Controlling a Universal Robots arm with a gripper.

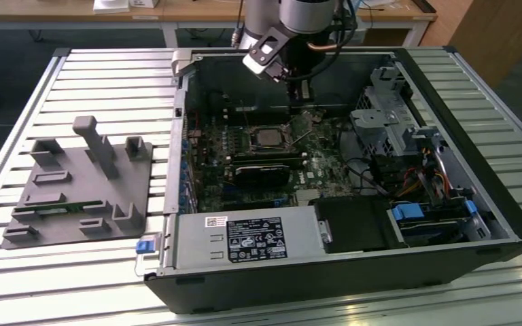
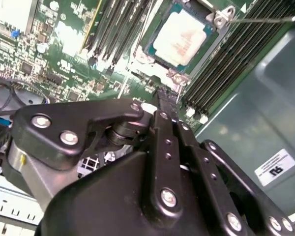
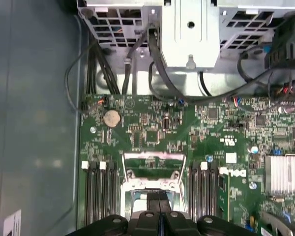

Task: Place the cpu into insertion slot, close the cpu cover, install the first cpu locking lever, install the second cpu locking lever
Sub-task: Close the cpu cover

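Note:
The cpu (image 2: 182, 37), a pale square chip, lies flat in the insertion slot (image 2: 152, 49), which has a silvery rim on the green board. In the exterior view the slot (image 1: 268, 136) sits mid-board, and my gripper (image 1: 299, 95) hangs just behind it, low inside the case. Its black fingers are shut with nothing between them, the tips (image 2: 164, 96) close to the slot's edge. The cpu cover (image 3: 153, 169), a silvery windowed frame, looks swung up, just past the fingertips (image 3: 159, 195). A thin locking lever (image 2: 265, 19) sticks out sideways, unlatched.
The open computer case (image 1: 461, 88) lies on a slatted table. A drive cage (image 1: 388, 122) with cables lies toward the exterior view's right, and a power supply (image 1: 242, 238) at the front. A black block (image 1: 266, 170) sits in front of the slot. A grey fixture tray (image 1: 71, 183) lies on the left.

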